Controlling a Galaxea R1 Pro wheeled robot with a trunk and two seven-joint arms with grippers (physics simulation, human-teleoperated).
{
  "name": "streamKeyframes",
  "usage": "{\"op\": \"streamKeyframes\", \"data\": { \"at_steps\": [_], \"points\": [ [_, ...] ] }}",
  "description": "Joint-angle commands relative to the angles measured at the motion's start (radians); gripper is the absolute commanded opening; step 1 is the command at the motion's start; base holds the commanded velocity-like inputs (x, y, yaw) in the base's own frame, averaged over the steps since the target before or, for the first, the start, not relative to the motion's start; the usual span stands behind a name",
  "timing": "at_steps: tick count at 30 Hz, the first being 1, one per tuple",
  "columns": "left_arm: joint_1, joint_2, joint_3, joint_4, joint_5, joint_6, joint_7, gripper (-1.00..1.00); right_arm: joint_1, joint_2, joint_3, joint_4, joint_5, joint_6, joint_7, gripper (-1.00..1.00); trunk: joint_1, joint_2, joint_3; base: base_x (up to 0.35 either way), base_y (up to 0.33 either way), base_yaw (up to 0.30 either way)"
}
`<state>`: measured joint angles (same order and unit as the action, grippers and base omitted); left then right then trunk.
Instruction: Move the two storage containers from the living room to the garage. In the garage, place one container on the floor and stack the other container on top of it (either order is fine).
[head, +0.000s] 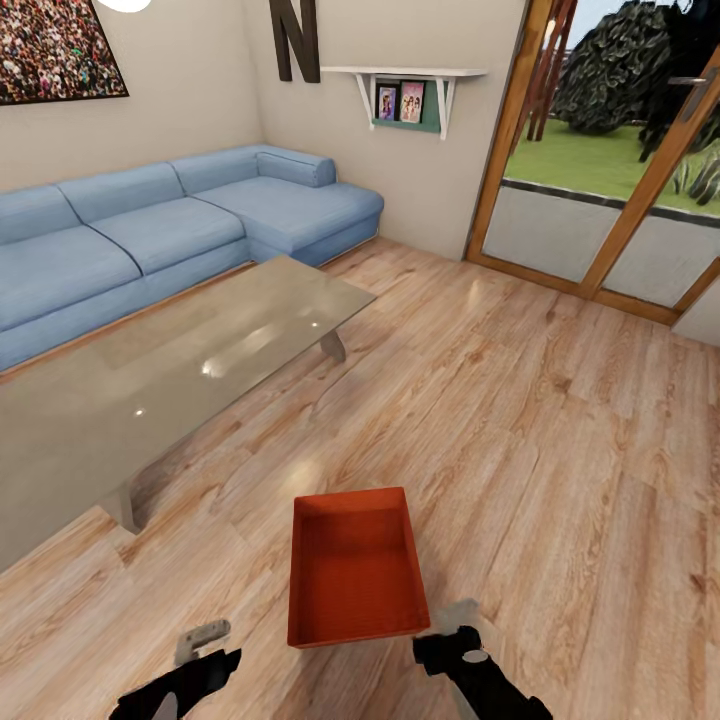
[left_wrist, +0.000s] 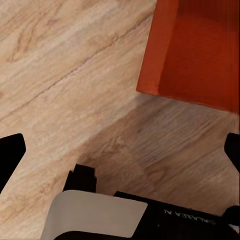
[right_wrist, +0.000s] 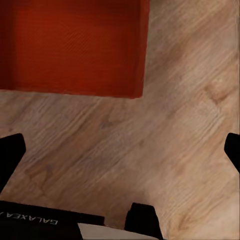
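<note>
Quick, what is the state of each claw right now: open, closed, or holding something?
Left claw: open, empty, left of the storage container.
Right claw: open, empty, by the container's near right corner.

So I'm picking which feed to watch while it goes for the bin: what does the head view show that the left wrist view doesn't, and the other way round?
Head view alone: the whole open-topped storage container, the blue sofa, the glass coffee table, the glass doors, and both grippers, left and right, flanking the container's near end. Left wrist view alone: a close look at one container corner and the bare gap between it and the left gripper's open fingers. Both share the container and the wood-plank floor.
</note>
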<state>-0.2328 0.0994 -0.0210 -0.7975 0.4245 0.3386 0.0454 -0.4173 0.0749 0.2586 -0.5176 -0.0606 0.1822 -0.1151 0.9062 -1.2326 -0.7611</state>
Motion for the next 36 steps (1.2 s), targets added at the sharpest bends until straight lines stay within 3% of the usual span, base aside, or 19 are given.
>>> {"op": "streamKeyframes", "data": {
  "at_steps": [1,5,7,8,10,11,13,18,21,22,23,24,26,28,30,36],
  "points": [
    [-0.043,-0.002,-0.003,-0.01,0.011,0.029,0.008,1.0,-0.051,0.019,-0.001,0.021,-0.007,0.005,-0.02,1.0,0.0,0.0,-0.001,0.0,0.0,0.0],
    [-0.18,-0.023,-0.005,0.028,-0.003,0.072,0.046,1.0,-0.171,0.071,-0.015,0.079,-0.004,-0.008,-0.042,1.0,0.0,0.0,-0.001,0.0,0.0,0.0],
    [-0.22,-0.042,-0.006,0.058,-0.02,0.076,0.062,1.0,-0.193,0.083,-0.017,0.088,-0.004,-0.019,-0.045,1.0,0.0,0.0,-0.001,0.0,0.0,0.0],
    [-0.257,-0.064,-0.007,0.094,-0.047,0.075,0.076,1.0,-0.207,0.091,-0.019,0.093,-0.003,-0.038,-0.047,1.0,0.0,0.0,-0.001,0.0,0.0,0.0],
    [-0.29,-0.087,-0.007,0.13,-0.085,0.071,0.085,1.0,-0.217,0.095,-0.019,0.097,-0.002,-0.062,-0.048,1.0,0.0,0.0,-0.001,0.0,0.0,0.0],
    [-0.317,-0.107,-0.008,0.159,-0.129,0.067,0.091,1.0,-0.223,0.098,-0.02,0.099,-0.002,-0.087,-0.049,1.0,0.0,0.0,-0.001,0.0,0.0,0.0],
    [-0.342,-0.131,-0.007,0.186,-0.194,0.061,0.097,1.0,-0.228,0.1,-0.021,0.101,-0.003,-0.116,-0.051,1.0,0.0,0.0,-0.001,0.0,0.0,0.0],
    [-0.365,-0.185,-0.002,0.232,-0.293,0.044,0.105,1.0,-0.231,0.1,-0.041,0.106,0.002,-0.181,-0.052,1.0,0.0,0.0,-0.001,0.0,0.0,0.0],
    [-0.367,-0.191,0.001,0.26,-0.301,-0.005,0.106,1.0,-0.232,0.1,-0.042,0.114,0.003,-0.231,-0.052,1.0,0.0,0.0,-0.001,0.0,0.0,0.0],
    [-0.368,-0.194,0.002,0.27,-0.303,-0.042,0.106,1.0,-0.232,0.099,-0.042,0.137,0.004,-0.252,-0.052,1.0,0.0,0.0,-0.001,0.0,0.0,0.0],
    [-0.369,-0.201,0.004,0.284,-0.307,-0.11,0.113,1.0,-0.232,0.096,-0.04,0.22,0.007,-0.286,-0.052,1.0,0.0,0.0,-0.001,0.0,0.0,0.0],
    [-0.37,-0.203,0.006,0.283,-0.306,-0.123,0.121,1.0,-0.232,0.093,-0.042,0.239,0.007,-0.293,-0.052,1.0,0.0,0.0,-0.001,0.0,0.0,0.0],
    [-0.369,-0.208,0.006,0.281,-0.305,-0.134,0.136,1.0,-0.232,0.091,-0.044,0.255,0.008,-0.296,-0.052,1.0,0.0,0.0,-0.001,0.0,0.0,0.0],
    [-0.369,-0.247,0.006,0.275,-0.307,-0.142,0.181,1.0,-0.232,0.091,-0.047,0.268,0.007,-0.297,-0.052,1.0,0.0,0.0,-0.001,0.0,0.0,0.0],
    [-0.37,-0.259,0.005,0.275,-0.308,-0.144,0.215,1.0,-0.232,0.093,-0.048,0.271,0.007,-0.295,-0.052,1.0,0.0,0.0,-0.001,0.0,0.0,0.0],
    [-0.37,-0.263,0.001,0.274,-0.309,-0.148,0.225,1.0,-0.232,0.093,-0.048,0.272,0.008,-0.291,-0.051,1.0,0.023,-0.042,-0.02,0.0,0.0,0.0]
  ]
}}
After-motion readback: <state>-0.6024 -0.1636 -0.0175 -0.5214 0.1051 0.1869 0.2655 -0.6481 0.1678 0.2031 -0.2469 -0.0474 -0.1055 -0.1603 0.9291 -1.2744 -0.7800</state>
